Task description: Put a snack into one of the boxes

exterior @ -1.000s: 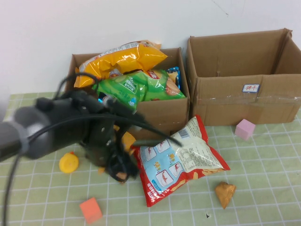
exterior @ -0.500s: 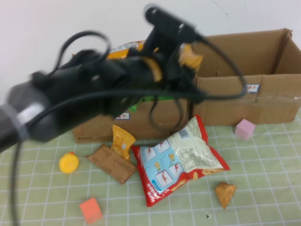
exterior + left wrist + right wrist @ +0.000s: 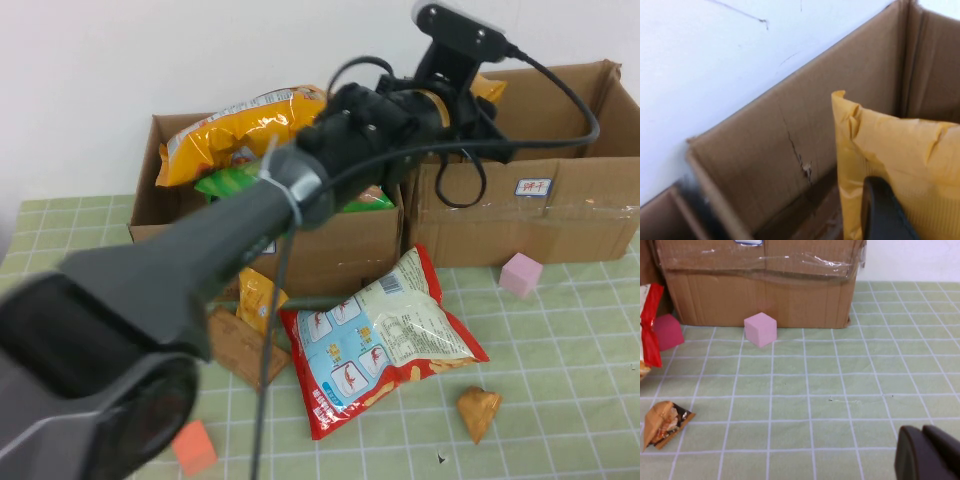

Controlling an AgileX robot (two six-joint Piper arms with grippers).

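My left gripper (image 3: 470, 100) is raised over the near left corner of the right box (image 3: 590, 210) and is shut on a small yellow snack packet (image 3: 492, 87). In the left wrist view the packet (image 3: 900, 145) hangs above the box's brown inner wall (image 3: 785, 150), with one dark finger (image 3: 882, 210) pressed on it. The left box (image 3: 340, 245) holds yellow and green chip bags. My right gripper (image 3: 927, 455) shows only in its wrist view, shut and empty, well above the mat in front of the right box (image 3: 765, 295).
On the mat lie a large red-and-white snack bag (image 3: 385, 335), a yellow packet (image 3: 258, 298), a brown biscuit pack (image 3: 245, 350), a small brown snack (image 3: 479, 410), a pink cube (image 3: 521, 274) and an orange cube (image 3: 193, 446). My left arm crosses the left box.
My left gripper has risen from the mat in front of the left box with the yellow packet and swung up and right to the right box.
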